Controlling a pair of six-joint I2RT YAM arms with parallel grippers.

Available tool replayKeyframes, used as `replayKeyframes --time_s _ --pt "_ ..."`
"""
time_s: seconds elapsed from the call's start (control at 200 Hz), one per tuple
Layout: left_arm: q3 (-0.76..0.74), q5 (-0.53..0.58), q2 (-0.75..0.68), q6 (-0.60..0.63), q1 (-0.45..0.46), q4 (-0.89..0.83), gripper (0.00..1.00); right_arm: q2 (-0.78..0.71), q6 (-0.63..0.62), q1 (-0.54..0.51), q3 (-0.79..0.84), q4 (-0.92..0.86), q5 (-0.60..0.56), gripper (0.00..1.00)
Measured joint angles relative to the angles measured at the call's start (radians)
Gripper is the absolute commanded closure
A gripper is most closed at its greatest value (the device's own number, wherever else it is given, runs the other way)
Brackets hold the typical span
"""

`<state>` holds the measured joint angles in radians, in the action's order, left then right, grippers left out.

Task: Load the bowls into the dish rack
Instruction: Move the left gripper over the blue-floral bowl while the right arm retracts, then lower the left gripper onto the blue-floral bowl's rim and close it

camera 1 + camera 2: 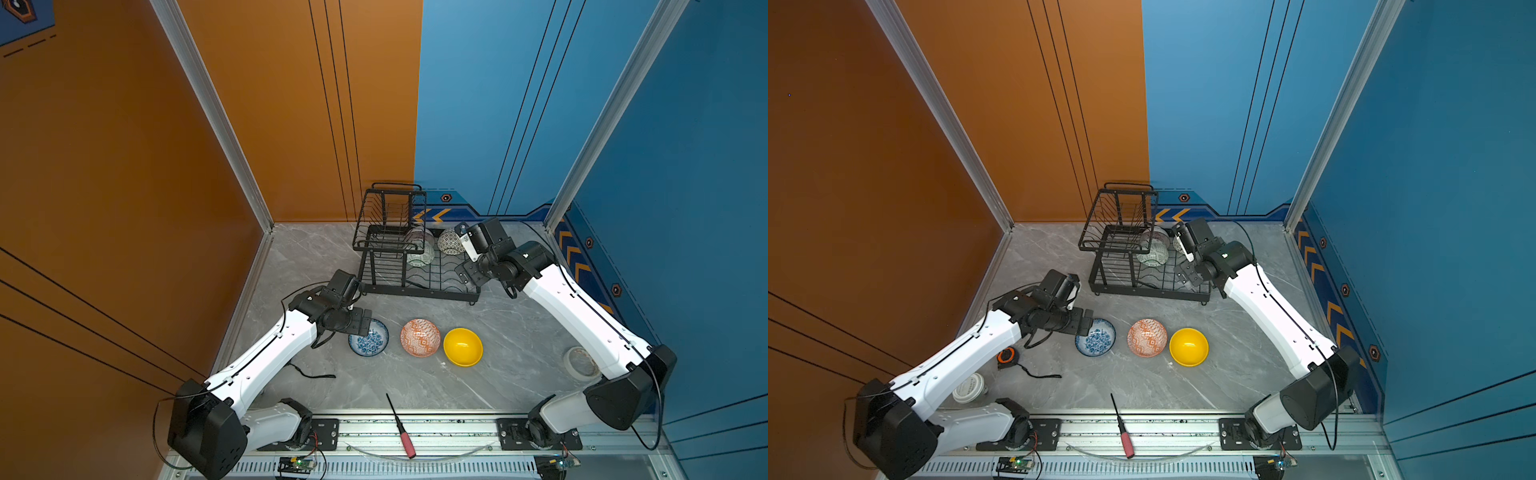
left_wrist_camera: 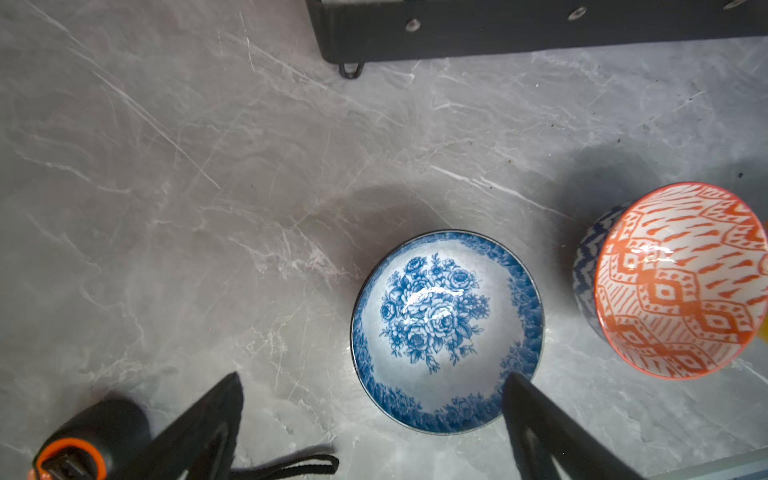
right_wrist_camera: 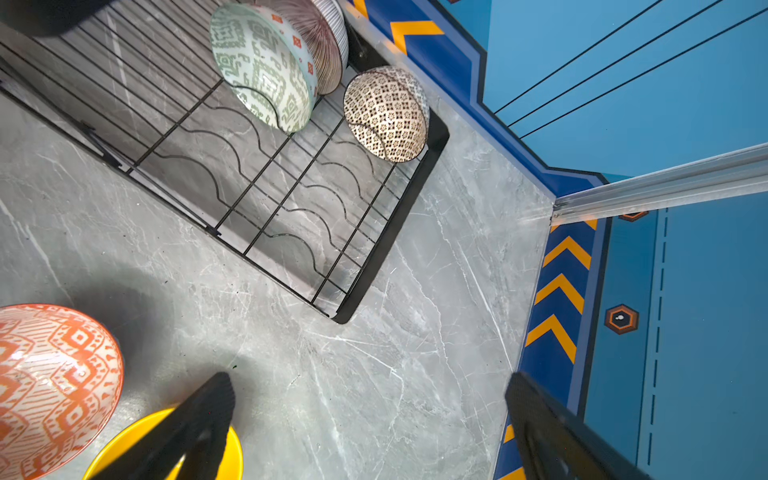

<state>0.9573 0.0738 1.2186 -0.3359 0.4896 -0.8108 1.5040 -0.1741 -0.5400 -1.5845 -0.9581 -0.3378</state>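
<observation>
Taking the gripper's (image 3: 369,378) reach as twelve o'clock: its jaws are spread wide over bare table (image 3: 415,374), with nothing between them. The rack (image 3: 392,232) lies from ten to twelve o'clock. At its far end a green bowl (image 3: 266,66) stands on edge, touching a pink bowl (image 3: 328,37) behind it. A dotted bowl (image 3: 386,116) stands tilted in the rack's corner just beside them. At nine o'clock an orange bowl (image 3: 54,386) sits on the table, apart from the rack. A yellow bowl (image 3: 120,446) is partly hidden by one finger (image 3: 208,415) at eight o'clock. A blue wall (image 3: 623,83) runs from one to four o'clock.
</observation>
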Motion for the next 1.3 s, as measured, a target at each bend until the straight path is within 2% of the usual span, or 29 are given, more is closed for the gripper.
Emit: replayKeyframes --time_s 0.391,0.806,1.076,1.091,1.302 --pt "-0.046 -0.034 0.002 -0.061 0.000 0.018 0.00 0.072 0.000 0.045 -0.057 -0.045 0.059 0.00" --pt "-0.118 -0.031 -0.043 -0.097 0.014 0.058 0.09 0.013 0.038 0.046 0.011 -0.031 0.084 0.00" --pt "-0.150 -0.030 -0.023 -0.112 0.023 0.068 0.13 -0.008 0.042 0.050 0.070 0.009 0.102 0.00" --pt "-0.150 -0.030 -0.019 -0.113 0.023 0.070 0.17 -0.008 0.042 0.051 0.071 0.009 0.102 0.00" --pt "-0.150 -0.030 0.045 -0.119 0.023 0.107 0.30 -0.008 0.041 0.062 0.074 0.013 0.106 0.00"
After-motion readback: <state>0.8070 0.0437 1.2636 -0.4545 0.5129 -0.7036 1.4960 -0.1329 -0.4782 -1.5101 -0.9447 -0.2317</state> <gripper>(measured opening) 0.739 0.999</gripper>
